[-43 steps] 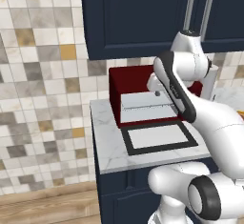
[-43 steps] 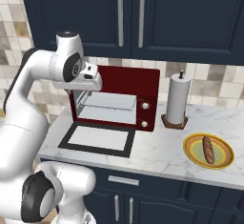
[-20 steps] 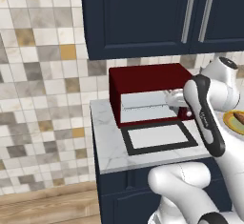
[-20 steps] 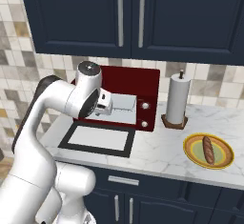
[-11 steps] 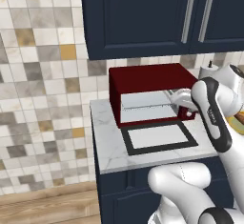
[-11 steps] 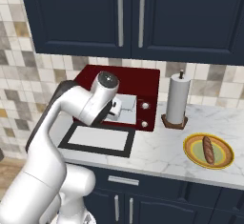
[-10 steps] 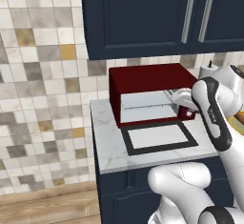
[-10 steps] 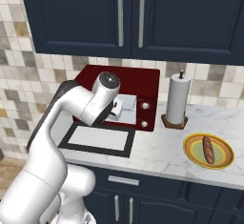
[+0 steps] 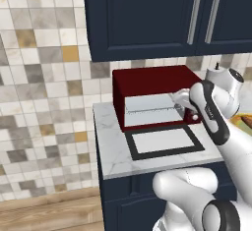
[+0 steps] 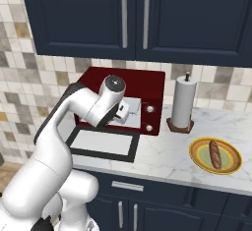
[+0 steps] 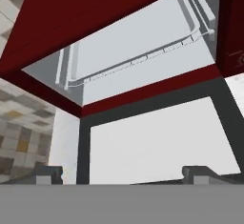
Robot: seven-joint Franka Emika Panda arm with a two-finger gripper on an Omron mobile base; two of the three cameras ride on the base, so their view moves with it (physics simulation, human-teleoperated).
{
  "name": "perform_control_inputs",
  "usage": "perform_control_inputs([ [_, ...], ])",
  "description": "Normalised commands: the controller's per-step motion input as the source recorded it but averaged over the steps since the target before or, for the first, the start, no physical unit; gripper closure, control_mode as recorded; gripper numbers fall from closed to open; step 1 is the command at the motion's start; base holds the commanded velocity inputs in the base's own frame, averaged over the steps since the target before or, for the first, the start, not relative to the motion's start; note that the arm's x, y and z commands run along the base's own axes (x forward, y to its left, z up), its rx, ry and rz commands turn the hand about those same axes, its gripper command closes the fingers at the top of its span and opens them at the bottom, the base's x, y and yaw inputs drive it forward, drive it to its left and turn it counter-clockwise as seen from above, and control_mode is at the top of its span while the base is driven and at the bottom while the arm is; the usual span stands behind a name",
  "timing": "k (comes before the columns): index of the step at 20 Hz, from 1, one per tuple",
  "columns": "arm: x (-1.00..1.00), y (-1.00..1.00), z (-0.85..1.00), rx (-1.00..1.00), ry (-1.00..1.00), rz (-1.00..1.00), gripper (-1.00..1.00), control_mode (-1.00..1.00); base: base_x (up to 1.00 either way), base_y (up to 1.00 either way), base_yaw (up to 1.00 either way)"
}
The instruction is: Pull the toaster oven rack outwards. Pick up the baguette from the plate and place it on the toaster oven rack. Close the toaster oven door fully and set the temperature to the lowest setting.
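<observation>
claw (image 11: 121, 173) wide, empty, facing toaster oven rack (image 11: 138, 61) front rail above lowered toaster oven door (image 11: 157, 137).

Navy cabinets (image 9: 147, 18), mosaic tile wall (image 9: 44, 102)

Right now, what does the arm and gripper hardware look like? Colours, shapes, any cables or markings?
The arm is glossy white with rounded, tubular links and dark grey to black joint bands and end caps; one round dark cap tops the joint near the wrist. No loose cables or readable markings show. The two-finger gripper has small, blocky dark grey fingertips, and the hand body is white and boxy.
</observation>
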Motion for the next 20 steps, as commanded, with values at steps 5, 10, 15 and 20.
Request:
perform_control_inputs([
  [5,0.18,-0.08,-0.23,0.02,0.01,-0.06,-1.0,-1.0,0.0,0.0,0.0],
  [10,0.01,-0.27,-0.28,0.15,-0.14,0.0,-1.0,-1.0,0.0,0.0,0.0],
  [15,0.2,-0.11,-0.26,0.1,-0.09,0.0,-1.0,-1.0,0.0,0.0,0.0],
  [20,0.32,0.0,-0.12,0.05,-0.01,0.01,-1.0,-1.0,0.0,0.0,0.0],
])
